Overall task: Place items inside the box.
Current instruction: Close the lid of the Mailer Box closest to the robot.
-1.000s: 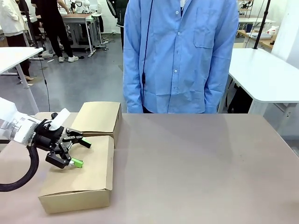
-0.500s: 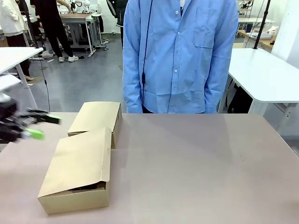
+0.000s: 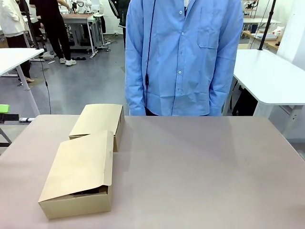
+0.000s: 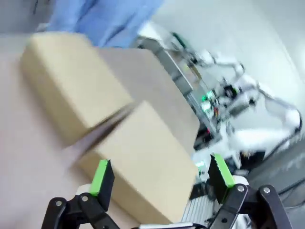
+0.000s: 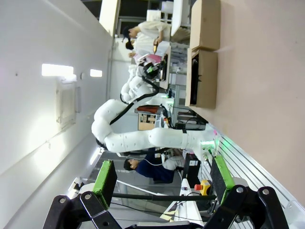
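Brown tabletop (image 3: 200, 171) is seen running from the near edge to a person in a blue shirt (image 3: 183, 57) standing at the far side, with white tables and other people behind. On the left part of the table sits the box (image 3: 78, 179), a cardboard carton whose near flap is now lowered almost flat, leaving only a dark slit at the front edge. A second, closed carton lies behind it toward the person. A second ago the left gripper (image 4: 159, 174) was poised over the near flap with its fingers spread; since then the arm has been pulled away off the left side of the table, and only a green pad (image 3: 4, 108) is caught at the left border of the front view. In the left wrist view, blurred by motion, its jaws are seen apart and empty, with the box below. The right gripper (image 5: 162, 176) is likewise spread wide, holding nothing, and aimed along the table with the box far off. No items are seen on the table; they are judged to be inside, so the packing looks finished or nearly so.
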{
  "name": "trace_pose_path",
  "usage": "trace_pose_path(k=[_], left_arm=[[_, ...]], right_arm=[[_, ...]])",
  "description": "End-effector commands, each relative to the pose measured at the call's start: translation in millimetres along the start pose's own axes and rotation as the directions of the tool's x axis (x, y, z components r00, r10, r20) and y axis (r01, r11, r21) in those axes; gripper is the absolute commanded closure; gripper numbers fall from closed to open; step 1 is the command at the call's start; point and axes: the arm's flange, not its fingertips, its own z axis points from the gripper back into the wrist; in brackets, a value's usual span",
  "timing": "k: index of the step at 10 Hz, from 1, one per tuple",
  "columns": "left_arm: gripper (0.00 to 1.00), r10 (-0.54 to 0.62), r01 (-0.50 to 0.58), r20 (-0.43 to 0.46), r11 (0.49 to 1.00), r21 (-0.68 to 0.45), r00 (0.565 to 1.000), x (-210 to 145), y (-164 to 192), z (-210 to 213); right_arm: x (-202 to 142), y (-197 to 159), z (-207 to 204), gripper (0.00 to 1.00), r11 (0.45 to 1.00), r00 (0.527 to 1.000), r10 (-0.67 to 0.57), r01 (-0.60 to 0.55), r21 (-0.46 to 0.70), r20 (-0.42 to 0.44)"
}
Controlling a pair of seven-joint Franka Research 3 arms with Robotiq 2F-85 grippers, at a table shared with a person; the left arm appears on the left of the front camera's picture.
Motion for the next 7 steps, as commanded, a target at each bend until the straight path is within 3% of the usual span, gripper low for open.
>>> trace_pose_path(k=[1,7], left_arm=[[0.0,-0.165,0.163,-0.03,0.985,-0.056,0.986,-6.3,-40.3,-8.8],[0.0,-0.165,0.163,-0.03,0.985,-0.056,0.986,-6.3,-40.3,-8.8]], right_arm=[[-2.0,2.2,1.6,0.0,1.0,1.0,0.013,-0.013,0.012,-0.002],[-2.0,2.2,1.6,0.0,1.0,1.0,0.013,-0.013,0.012,-0.002]])
